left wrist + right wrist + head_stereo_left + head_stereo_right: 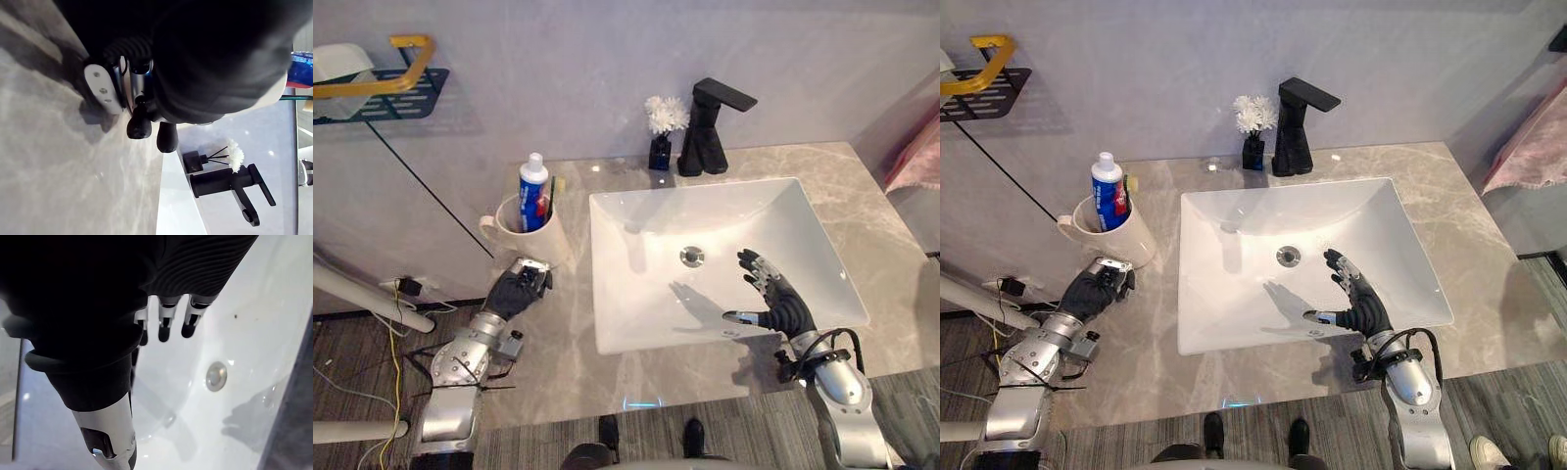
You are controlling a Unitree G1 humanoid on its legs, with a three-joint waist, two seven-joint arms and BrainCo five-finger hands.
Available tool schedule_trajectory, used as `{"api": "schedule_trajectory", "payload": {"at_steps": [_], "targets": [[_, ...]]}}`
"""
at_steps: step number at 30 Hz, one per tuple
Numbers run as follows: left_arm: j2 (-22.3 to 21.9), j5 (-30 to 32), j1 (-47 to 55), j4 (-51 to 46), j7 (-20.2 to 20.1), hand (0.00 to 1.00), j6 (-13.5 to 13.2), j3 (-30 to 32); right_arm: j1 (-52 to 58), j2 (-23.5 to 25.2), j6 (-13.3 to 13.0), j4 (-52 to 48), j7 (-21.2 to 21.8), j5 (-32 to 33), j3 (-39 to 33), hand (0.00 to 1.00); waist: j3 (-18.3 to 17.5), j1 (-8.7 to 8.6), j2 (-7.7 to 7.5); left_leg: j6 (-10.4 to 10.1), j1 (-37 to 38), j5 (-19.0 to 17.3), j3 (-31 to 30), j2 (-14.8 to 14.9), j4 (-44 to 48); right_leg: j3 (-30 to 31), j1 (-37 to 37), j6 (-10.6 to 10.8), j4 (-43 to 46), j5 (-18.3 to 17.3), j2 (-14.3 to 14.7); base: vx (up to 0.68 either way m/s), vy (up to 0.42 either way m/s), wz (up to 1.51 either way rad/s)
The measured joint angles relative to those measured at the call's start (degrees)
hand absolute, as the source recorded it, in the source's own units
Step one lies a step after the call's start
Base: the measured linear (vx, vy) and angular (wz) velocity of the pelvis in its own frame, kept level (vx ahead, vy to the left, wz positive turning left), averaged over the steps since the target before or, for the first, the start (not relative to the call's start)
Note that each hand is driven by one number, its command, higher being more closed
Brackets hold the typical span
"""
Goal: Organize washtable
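Veined marble counter (pixel 862 186); right hand (pixel 783 304) splayed over glossy basin (pixel 636 225); left hand (pixel 517 291) curled, empty.

Toothpaste tube (pixel 534 192): we see red and white print on its blue body, but we cannot make out any letters.
Cup (pixel 512 233): its cream wall shows us nothing to read.
Other readable text: we find none.

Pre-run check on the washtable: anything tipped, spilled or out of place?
Nothing stands out. The cup stands upright on the counter left of the sink, with the toothpaste tube upright inside it. The flower vase stands upright beside the faucet. No spill shows in the sink or on the counter.
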Motion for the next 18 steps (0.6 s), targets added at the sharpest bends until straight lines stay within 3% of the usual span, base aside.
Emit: {"api": "schedule_trajectory", "payload": {"at_steps": [18], "targets": [[3.30,-0.61,-7.16,5.59,1.58,1.00,1.15,1.69,1.21,-0.07,-0.03,0.02,-0.01,0.10,-0.43,0.00,0.05,-0.20,-0.06,0.04,-1.38,0.21,0.73,0.33,0.04,0.59,-1.64,-0.75,-0.66,2.77,0.49,0.00,0.000,-0.01]]}}
